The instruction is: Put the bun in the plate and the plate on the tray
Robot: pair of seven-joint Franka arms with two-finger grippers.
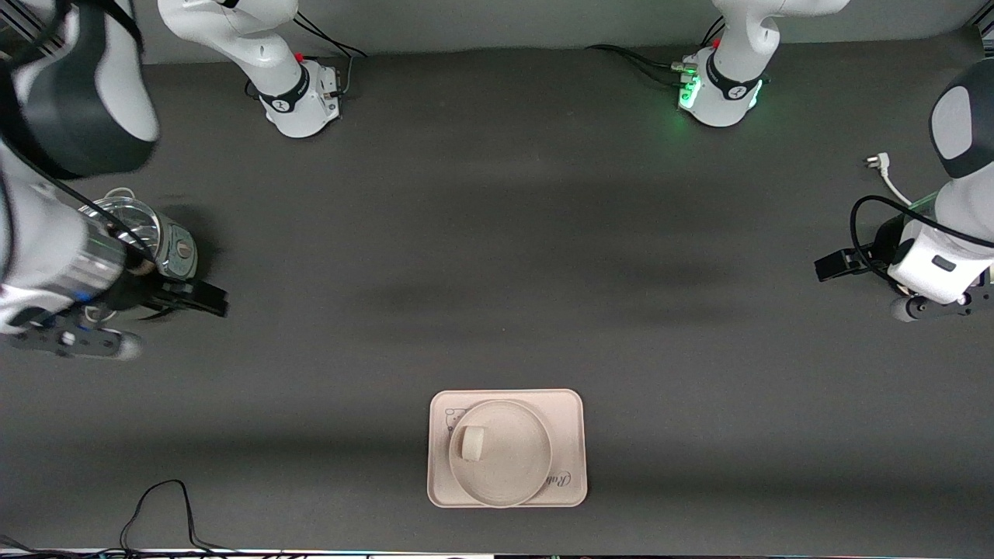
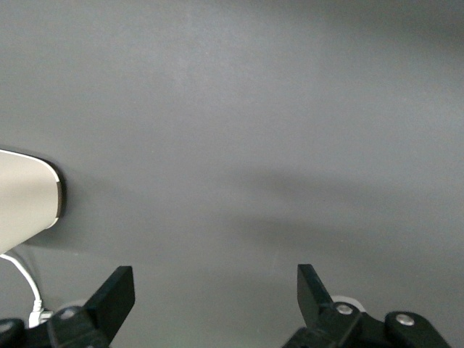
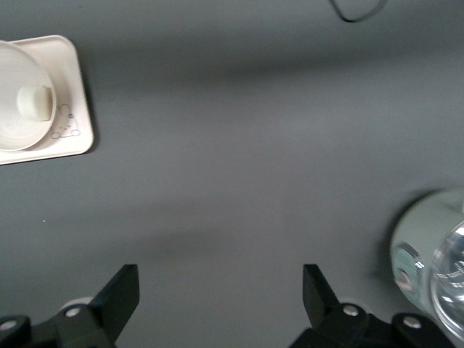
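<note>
The cream rectangular tray (image 1: 571,435) lies near the front camera at mid-table. The round cream plate (image 1: 512,458) sits on it, and the small off-white bun (image 1: 472,443) lies in the plate, toward the right arm's end. The right wrist view also shows the tray (image 3: 72,109), the plate (image 3: 11,123) and the bun (image 3: 35,102). My right gripper (image 1: 203,299) is open and empty over bare table at the right arm's end (image 3: 220,290). My left gripper (image 1: 835,265) is open and empty over the left arm's end (image 2: 216,290).
A grey-green electric pot with a glass lid stands by my right gripper and shows in the right wrist view (image 3: 435,261). A white plug and cable (image 1: 881,167) lie near my left gripper. A black cable (image 1: 159,505) loops at the table's near edge.
</note>
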